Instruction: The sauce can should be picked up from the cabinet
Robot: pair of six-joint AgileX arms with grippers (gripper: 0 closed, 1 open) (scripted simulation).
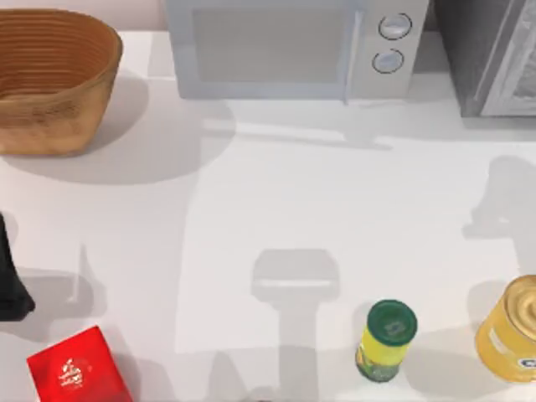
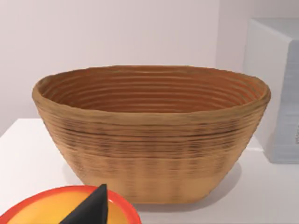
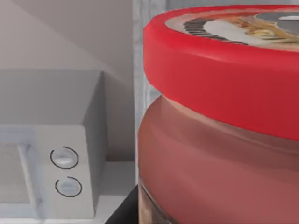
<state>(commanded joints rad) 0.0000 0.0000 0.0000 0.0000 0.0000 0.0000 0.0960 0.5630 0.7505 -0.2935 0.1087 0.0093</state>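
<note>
The cabinet (image 1: 494, 59) is seen at two o'clock on the table (image 1: 335, 193) in the top view, with the white microwave (image 1: 293, 46) at twelve o'clock and the woven basket (image 1: 50, 79) at ten o'clock. A yellow can (image 1: 511, 331) is placed at four o'clock, a yellow-green can (image 1: 385, 339) at five o'clock and a red box (image 1: 79, 368) at seven o'clock.

In the right wrist view the sauce can (image 3: 219, 140) is shown hard up against the right claw (image 3: 122, 212), directly ahead of it. The can's long axis is held upright, red lid uppermost. A grey upright strip behind it is judged to be the cabinet's frame, so the can is placed at the cabinet's mouth. Whether it rests there or has been raised cannot be told. Whether this claw is clenched on the can or released cannot be told either.

The right arm is judged far the nearer, levelled at the can's side with the microwave's knobs (image 3: 64, 157) seen beyond.

The left arm (image 1: 10, 280) is parked at nine o'clock, its left claw (image 2: 91, 207) pointed toward the basket, its state not to be told.
</note>
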